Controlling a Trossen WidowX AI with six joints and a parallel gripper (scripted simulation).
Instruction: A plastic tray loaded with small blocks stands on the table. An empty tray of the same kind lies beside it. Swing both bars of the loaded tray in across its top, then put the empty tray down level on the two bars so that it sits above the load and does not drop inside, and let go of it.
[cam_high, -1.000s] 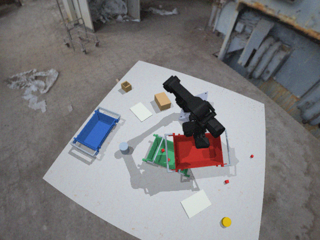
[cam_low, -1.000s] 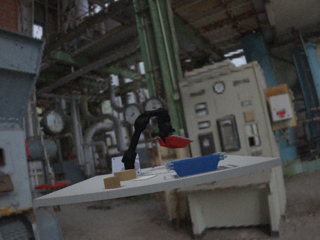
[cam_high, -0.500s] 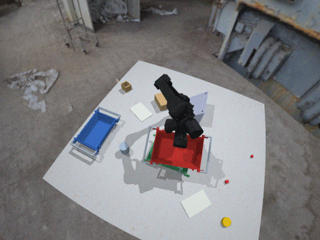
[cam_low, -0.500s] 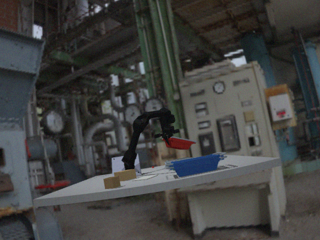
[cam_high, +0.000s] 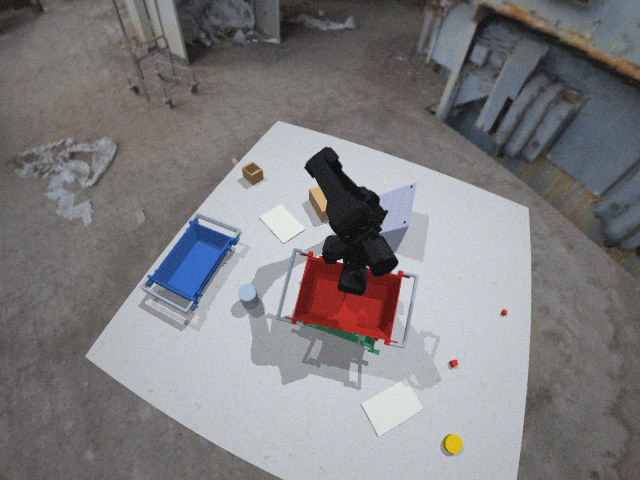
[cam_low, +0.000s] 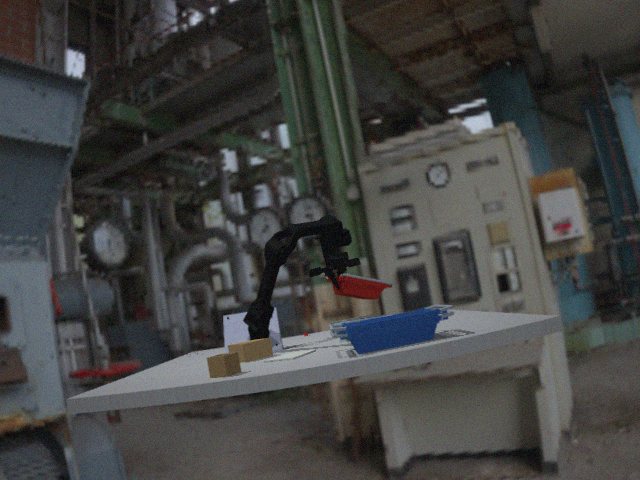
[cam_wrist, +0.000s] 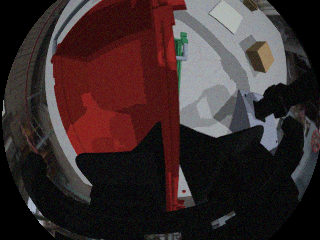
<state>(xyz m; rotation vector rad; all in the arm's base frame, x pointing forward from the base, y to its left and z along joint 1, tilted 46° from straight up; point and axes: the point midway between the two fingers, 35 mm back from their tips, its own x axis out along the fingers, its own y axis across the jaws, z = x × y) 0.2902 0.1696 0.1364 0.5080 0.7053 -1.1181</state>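
My gripper (cam_high: 353, 283) (cam_low: 334, 279) (cam_wrist: 164, 125) is shut on one long wall of the empty red tray (cam_high: 361, 310) (cam_low: 361, 287) (cam_wrist: 110, 87) and holds it in the air, roughly level. The red tray's own wire bars (cam_high: 285, 289) hang out past its ends. The loaded green tray (cam_high: 358, 338) (cam_wrist: 182, 46) stands on the table right under it; only a strip of it shows past the red tray's near edge. Its load and its two bars are hidden by the red tray.
A blue tray (cam_high: 190, 260) (cam_low: 390, 328) lies at the left. A grey cylinder (cam_high: 248, 295) stands between the blue and red trays. Two brown boxes (cam_high: 252, 172) (cam_high: 317, 202), two white sheets (cam_high: 281, 222) (cam_high: 391, 407), a yellow disc (cam_high: 452, 443), loose red blocks (cam_high: 453, 363) and a pale wedge (cam_high: 402, 205) also lie on the table.
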